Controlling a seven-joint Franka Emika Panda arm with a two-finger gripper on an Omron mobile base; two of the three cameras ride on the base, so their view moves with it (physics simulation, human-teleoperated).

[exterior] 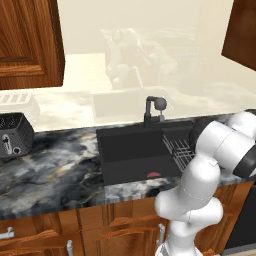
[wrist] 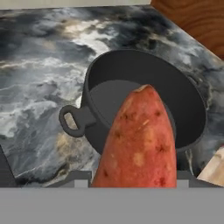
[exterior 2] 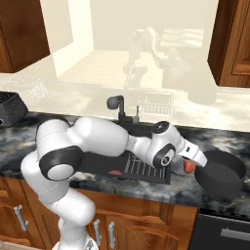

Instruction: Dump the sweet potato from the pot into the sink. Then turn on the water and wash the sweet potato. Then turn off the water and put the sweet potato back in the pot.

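Gripper (exterior 2: 191, 165) is closed on the potato (wrist: 139, 142), holding it by one end; the free end points out ahead of the hand, just short of the pot (wrist: 144, 94) and above its near rim. From the right base view the potato (exterior 2: 188, 166) hangs just left of the pot (exterior 2: 220, 172), which sits upright on the bench (wrist: 39, 83) right of the sink (exterior: 131, 150). The pot looks empty.

Handling, my read:
- Potato is rigid and dense for its size, and won't deform under the grip. The tapered shape means it can squirt out toward the thin end if you squeeze near the tip.
- The skin is probably wet after the wash, so expect low friction.
- The current hold is at the end, so the long overhang can pivot. A grip across the thick middle would be safer.
- It isn't fragile, so a short drop into the pot is fine.
- The pot is light enough to slide if you bump its rim or handle (wrist: 72, 121), so come in from above.
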